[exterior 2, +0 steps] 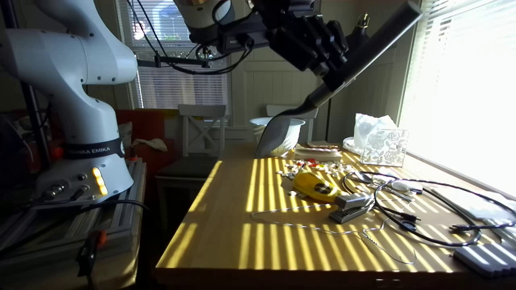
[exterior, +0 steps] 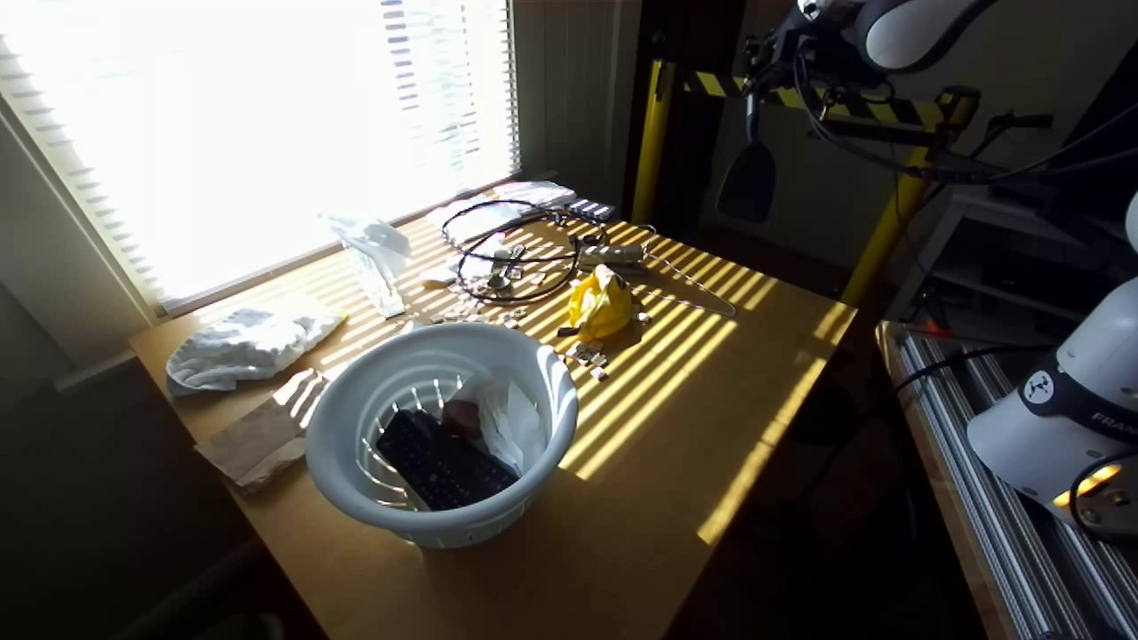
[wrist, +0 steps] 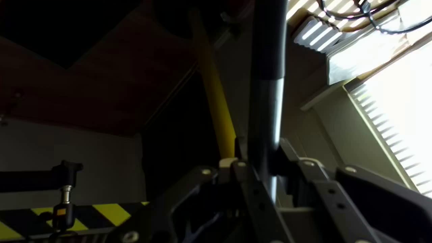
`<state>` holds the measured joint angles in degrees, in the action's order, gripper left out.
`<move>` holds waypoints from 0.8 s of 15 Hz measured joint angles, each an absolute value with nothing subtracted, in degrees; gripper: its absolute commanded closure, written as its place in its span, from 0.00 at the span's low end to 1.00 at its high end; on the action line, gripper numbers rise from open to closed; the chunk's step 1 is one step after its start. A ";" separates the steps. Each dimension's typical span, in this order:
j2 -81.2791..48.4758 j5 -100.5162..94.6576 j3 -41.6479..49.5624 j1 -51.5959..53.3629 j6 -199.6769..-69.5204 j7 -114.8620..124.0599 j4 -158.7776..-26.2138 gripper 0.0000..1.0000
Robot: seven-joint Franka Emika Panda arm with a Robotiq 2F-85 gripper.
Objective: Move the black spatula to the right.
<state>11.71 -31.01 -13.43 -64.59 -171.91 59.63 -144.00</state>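
A wooden table (exterior: pixel 667 480), striped with sunlight, fills most of the scene. My white arm (exterior 2: pixel 88 60) rises from a separate metal stand (exterior: pixel 973 480) and reaches high toward the table's end. On the tabletop sits a pale slotted basket (exterior: pixel 329 453), well apart from my claw; it holds a dark thing with buttons (exterior: pixel 440 462) and something white and papery (exterior: pixel 516 427), perhaps to keep loose items together.

The black spatula (exterior: pixel 749 169) is in mid-air in both exterior views, tilted, its handle (exterior 2: pixel 379 44) pointing up and its flat blade (exterior 2: pixel 274 133) lowest. I cannot tell whether the blade hangs above the wood or just past the edge.

My claw (wrist: pixel 264 153) is clamped around the handle, a finger on each side; gripping between the two ends likely helps balance, though a narrow, smooth rod could swivel.

A yellow bag (exterior 2: pixel 314 185), by its look, lies just beside a stapler (exterior 2: pixel 352 205). I judge the height is meant to clear such clutter, leaving room to carry the spatula right.
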 measured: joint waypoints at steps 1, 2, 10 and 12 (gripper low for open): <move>14.39 -33.29 -18.03 -68.01 -168.72 63.67 -143.63 0.94; 17.08 -35.17 -22.75 -70.84 -165.48 67.83 -143.57 0.94; 26.62 -47.08 -58.18 -85.89 -140.77 99.90 -142.11 0.94; 26.23 -52.11 -61.35 -86.46 -133.01 104.99 -141.30 0.94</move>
<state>26.23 -52.11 -61.35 -86.46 -133.01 104.99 -141.30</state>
